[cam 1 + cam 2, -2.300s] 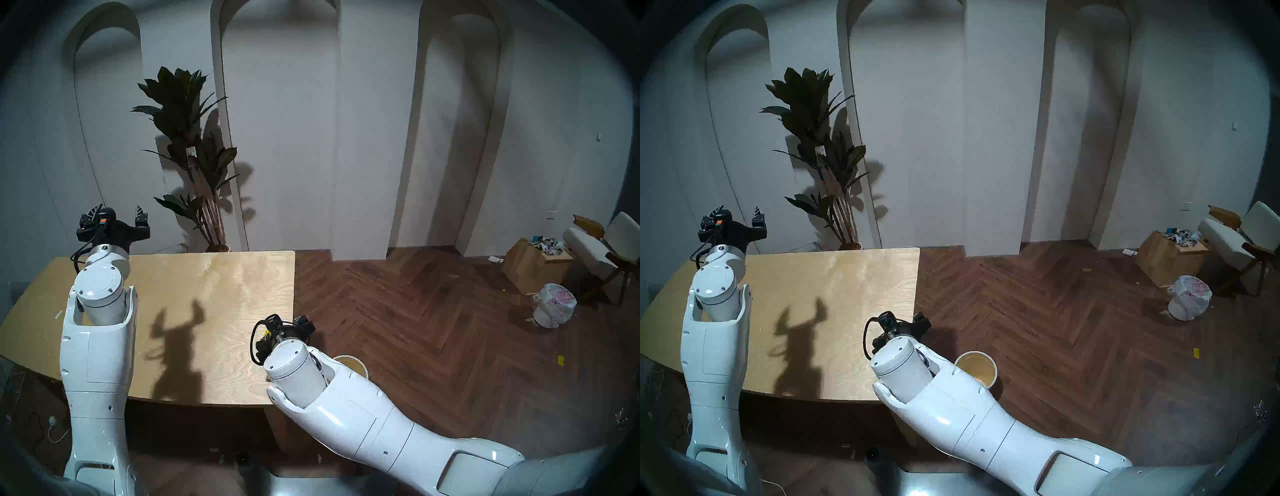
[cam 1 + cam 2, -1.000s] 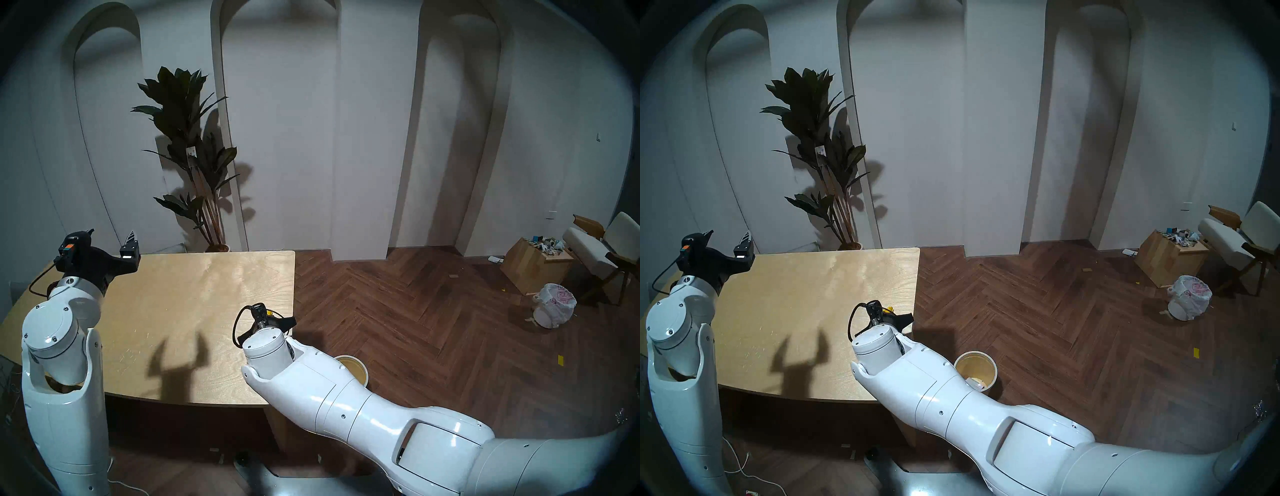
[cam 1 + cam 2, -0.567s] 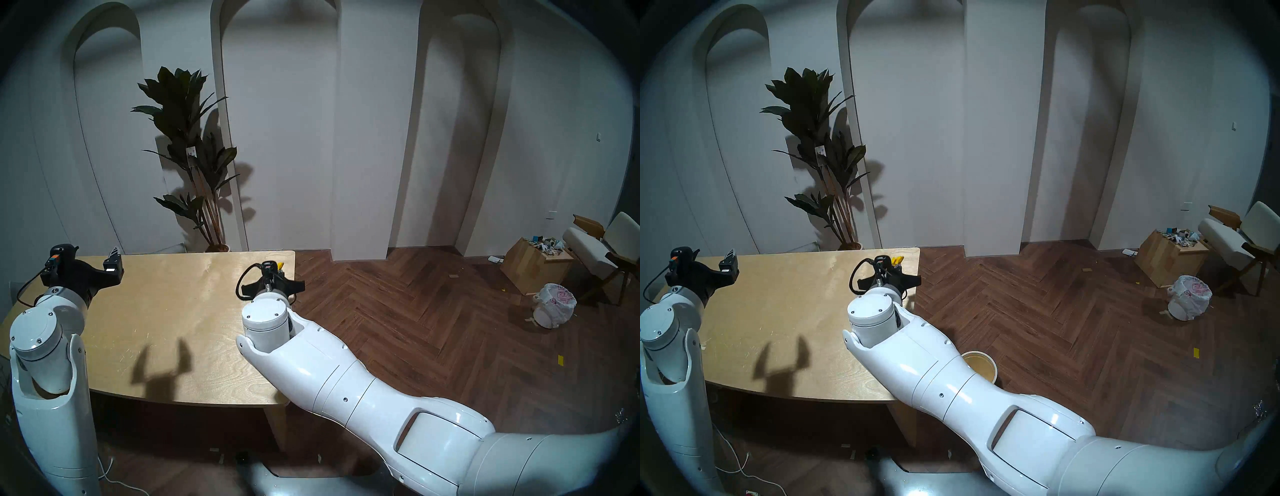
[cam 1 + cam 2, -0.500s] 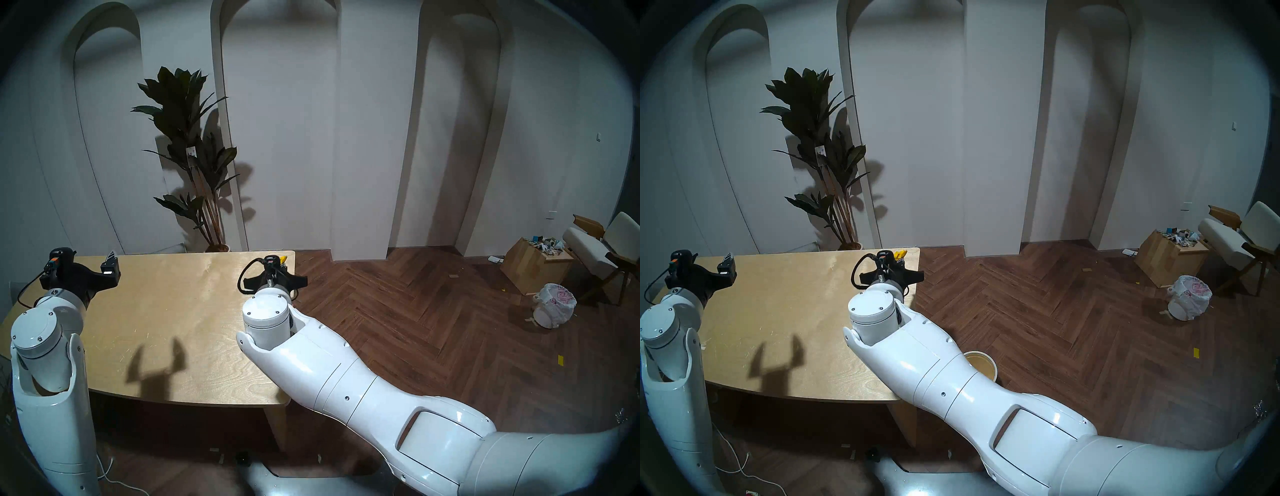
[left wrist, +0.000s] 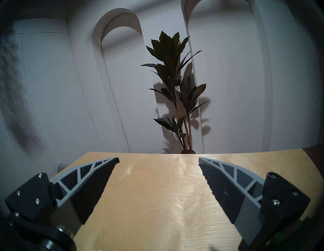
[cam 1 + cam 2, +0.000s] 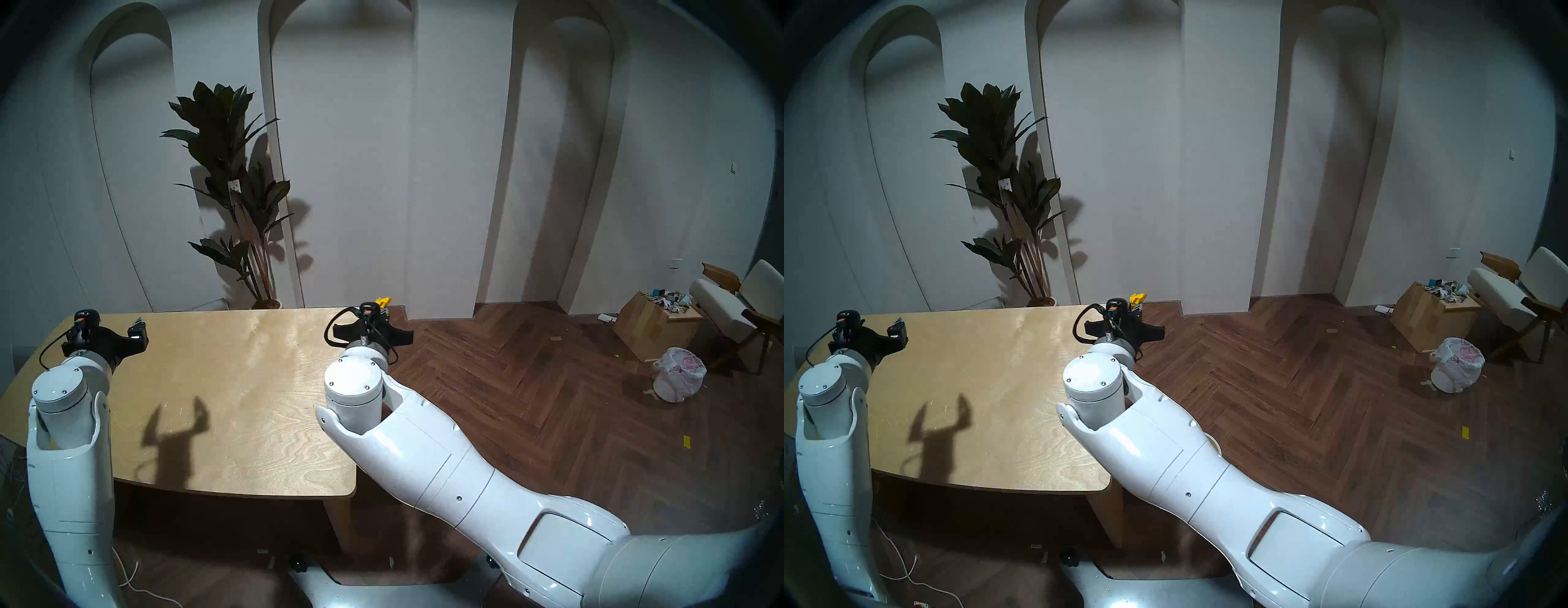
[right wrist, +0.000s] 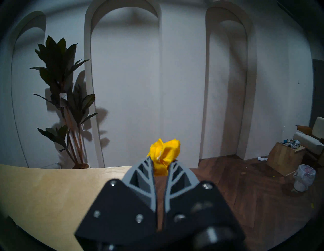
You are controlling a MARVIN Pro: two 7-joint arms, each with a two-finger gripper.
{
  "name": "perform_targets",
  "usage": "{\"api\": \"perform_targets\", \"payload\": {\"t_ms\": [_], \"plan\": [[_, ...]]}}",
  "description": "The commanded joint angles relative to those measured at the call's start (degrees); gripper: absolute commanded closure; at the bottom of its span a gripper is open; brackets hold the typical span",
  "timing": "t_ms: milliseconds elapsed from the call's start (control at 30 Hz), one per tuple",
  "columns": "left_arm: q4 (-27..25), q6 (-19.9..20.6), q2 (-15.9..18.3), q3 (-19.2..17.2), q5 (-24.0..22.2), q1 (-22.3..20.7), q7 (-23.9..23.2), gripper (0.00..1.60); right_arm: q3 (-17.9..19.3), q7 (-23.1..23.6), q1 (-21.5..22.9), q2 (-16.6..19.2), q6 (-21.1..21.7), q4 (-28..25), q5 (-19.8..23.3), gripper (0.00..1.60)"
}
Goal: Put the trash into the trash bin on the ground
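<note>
My right gripper (image 7: 160, 160) is shut on a yellow crumpled scrap (image 7: 164, 153), which sticks out past the fingertips. In the head views this gripper (image 6: 379, 312) hangs just off the table's far right corner, over the floor, with the yellow scrap (image 6: 383, 301) at its tip. My left gripper (image 5: 158, 159) is open and empty above the table's far left part (image 6: 112, 327). The trash bin is hidden behind my right forearm in the head views.
The light wooden table (image 6: 254, 403) fills the left. On the dark wooden floor at the far right stand a white bag-lined bin (image 6: 679, 373), a wooden box (image 6: 653, 329) full of scraps and a chair (image 6: 742, 305). A potted plant (image 6: 237, 191) stands behind the table.
My right gripper shut on the yellow scrap, rose from the table's right edge and moved away and rightward past the far right corner. The forearm now covers the bin. My left gripper sank slightly.
</note>
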Motion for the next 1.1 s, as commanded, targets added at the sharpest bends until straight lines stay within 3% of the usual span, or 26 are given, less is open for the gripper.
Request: {"api": "perform_targets", "payload": {"t_ms": [0,33,67,233,367,767,1067], "plan": [[1.1,-3.1,4.4,2.3,-0.9,-5.6,-0.5,0.00,1.5,-0.8,-3.7,5.7,-0.8,-3.6,-1.6,1.60],[1.1,-3.1,4.4,2.3,-0.9,-5.6,-0.5,0.00,1.5,-0.8,-3.7,5.7,-0.8,-3.6,-1.6,1.60],[2.6,-3.8,4.5,3.3,-1.0,-7.6,-0.7,0.00,1.1,-0.5,-4.4,8.1,-1.5,-4.7,-1.6,1.60],[4.7,-5.4,5.3,5.3,-1.4,-9.6,-0.8,0.00,1.5,1.0,-5.2,10.3,-3.0,-4.7,-1.3,1.60],[7.9,-7.8,5.2,8.3,-1.2,-12.7,-1.0,0.00,1.5,4.9,-4.3,12.0,-5.4,-2.5,-0.8,1.60],[9.0,-11.8,4.1,11.1,-1.1,-13.4,-0.3,0.00,2.8,13.7,-0.9,10.9,-12.3,8.6,1.5,1.60],[8.7,-12.4,3.3,11.9,-1.0,-12.9,0.9,0.00,1.5,16.7,1.9,9.2,-13.6,17.4,1.1,1.60]]}}
